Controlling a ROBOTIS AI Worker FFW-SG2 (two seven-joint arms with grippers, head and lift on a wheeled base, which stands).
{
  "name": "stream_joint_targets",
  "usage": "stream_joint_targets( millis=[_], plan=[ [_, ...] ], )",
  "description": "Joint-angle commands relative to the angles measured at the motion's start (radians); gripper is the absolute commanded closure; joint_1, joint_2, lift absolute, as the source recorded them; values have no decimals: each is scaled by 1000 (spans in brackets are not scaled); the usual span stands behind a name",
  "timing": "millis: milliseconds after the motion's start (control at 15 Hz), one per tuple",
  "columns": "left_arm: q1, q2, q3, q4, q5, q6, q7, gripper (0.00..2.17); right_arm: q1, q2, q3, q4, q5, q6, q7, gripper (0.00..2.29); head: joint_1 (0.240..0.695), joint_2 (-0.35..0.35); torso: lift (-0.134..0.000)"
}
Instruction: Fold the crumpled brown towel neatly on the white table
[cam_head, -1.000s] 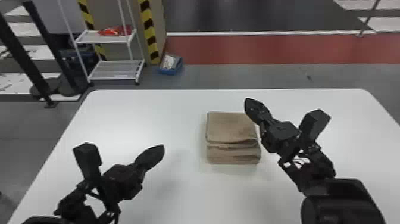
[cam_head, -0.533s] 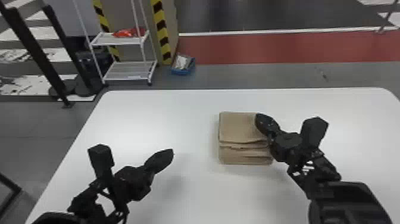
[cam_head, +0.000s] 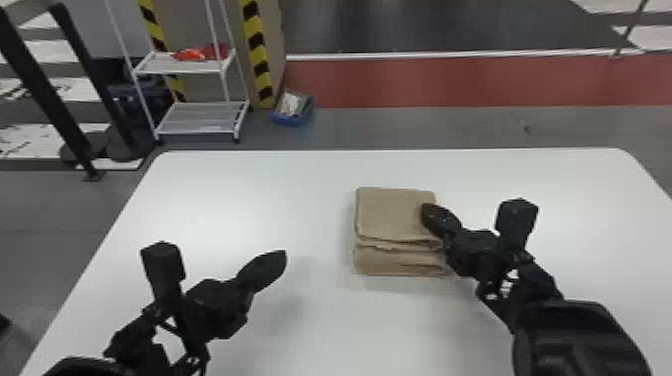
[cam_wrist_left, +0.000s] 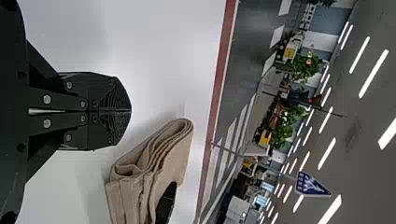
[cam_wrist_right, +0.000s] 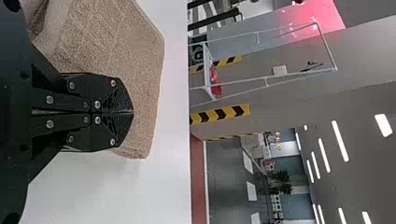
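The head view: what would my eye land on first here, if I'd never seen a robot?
Probably the folded brown towel, a layered stack on the white table. Next, the dark right gripper at the towel's right side, and the left gripper off to its left. Behind the table, yellow-and-black stripes stand out beside a white rack.

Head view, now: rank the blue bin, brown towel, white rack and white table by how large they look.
1. White table
2. White rack, by its outline, though the view's top edge cuts it off
3. Brown towel, partly behind the right gripper
4. Blue bin
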Motion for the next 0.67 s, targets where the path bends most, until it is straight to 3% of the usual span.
stream_joint_targets(
  millis=[0,133,200,267,333,400,467,533,600],
  plan=[
    [0,-3,0,-5,-2,0,3,2007,28,-4,-22,-38,-25,-57,44,2196,695,64,-124],
    [2,-5,0,-17,-2,0,9,2007,79,-6,-48,-147,-59,-60,67,2192,695,60,-124],
    [2,-5,-2,-20,-3,0,14,2007,108,-14,-53,-214,-80,-48,73,2084,695,57,-124],
    [2,-6,-2,-34,-6,0,23,2007,143,-20,-54,-296,-88,-5,74,1838,695,52,-124],
    [2,-8,-2,-57,-9,0,47,1838,185,-26,-65,-420,-86,115,80,1403,695,47,-124],
    [2,-9,-9,-88,-19,-3,83,1359,228,-38,-87,-546,-85,238,82,755,695,42,-124],
    [3,-20,-15,-105,-37,-21,118,707,271,-46,-103,-632,-83,287,82,245,695,42,-124],
    [8,-41,-26,-114,-72,-83,152,60,324,-50,-120,-721,-80,320,82,26,695,39,-124],
    [13,-67,-37,-114,-111,-169,178,-2,372,-50,-139,-793,-85,342,80,-2,695,34,-124]
  ],
)
